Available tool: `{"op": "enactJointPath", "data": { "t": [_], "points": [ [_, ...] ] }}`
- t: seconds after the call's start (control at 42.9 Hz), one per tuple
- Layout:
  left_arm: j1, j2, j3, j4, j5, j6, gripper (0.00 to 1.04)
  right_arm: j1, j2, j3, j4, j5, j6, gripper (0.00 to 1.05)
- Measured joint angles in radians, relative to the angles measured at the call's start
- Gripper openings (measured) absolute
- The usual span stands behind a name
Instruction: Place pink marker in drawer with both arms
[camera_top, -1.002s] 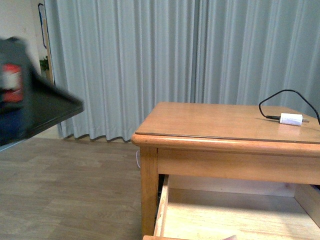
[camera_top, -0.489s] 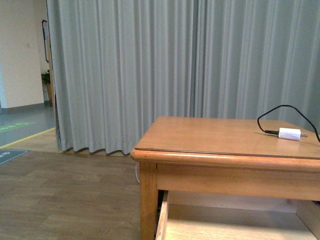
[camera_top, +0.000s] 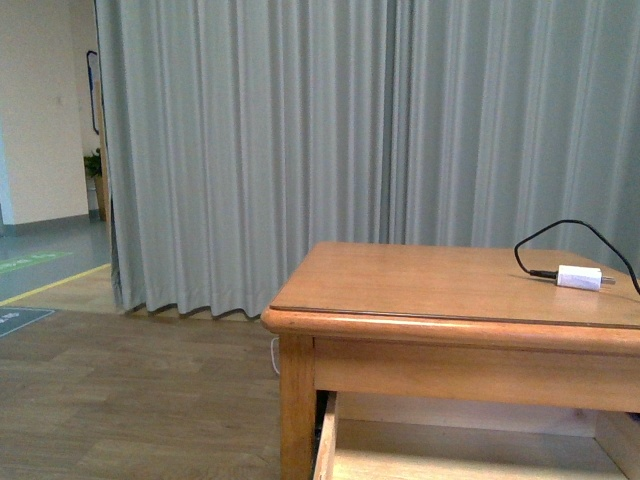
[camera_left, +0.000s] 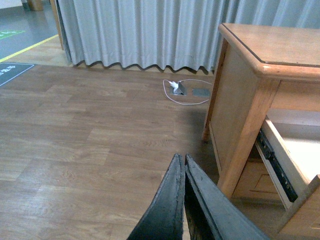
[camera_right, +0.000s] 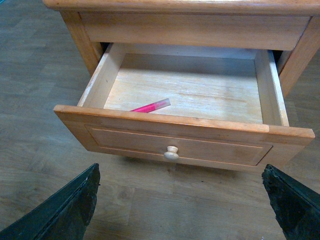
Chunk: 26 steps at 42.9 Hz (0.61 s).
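Note:
The upper drawer stands pulled open, its knob facing my right gripper. The pink marker lies flat on the drawer's pale floor near the front wall. My right gripper is open and empty, its fingers spread wide over the floor in front of the drawer. My left gripper is shut and empty, above the floor to the left of the cabinet; the open drawer's side shows there. In the front view only the drawer's back part shows, and neither arm.
The wooden cabinet carries a white plug adapter with a black cable on its top. Grey curtains hang behind. A white cable and floor socket lie on the wood floor by the cabinet's left side.
A black arm part at the front view's left edge has gone out of sight. The camera view has tilted upward, so less of the drawer shows.

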Motion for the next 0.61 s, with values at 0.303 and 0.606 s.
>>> {"op": "enactJointPath", "data": {
  "t": [0.303, 0.606],
  "points": [
    [0.0, -0.136, -0.053, -0.083, 0.0, 0.001, 0.04, 0.0, 0.0, 0.0, 0.0, 0.0, 0.0, 0.96],
    [0.0, -0.232, -0.081, -0.123, -0.001, 0.003, 0.04, 0.0, 0.0, 0.0, 0.0, 0.0, 0.0, 0.96]
  ]
}}
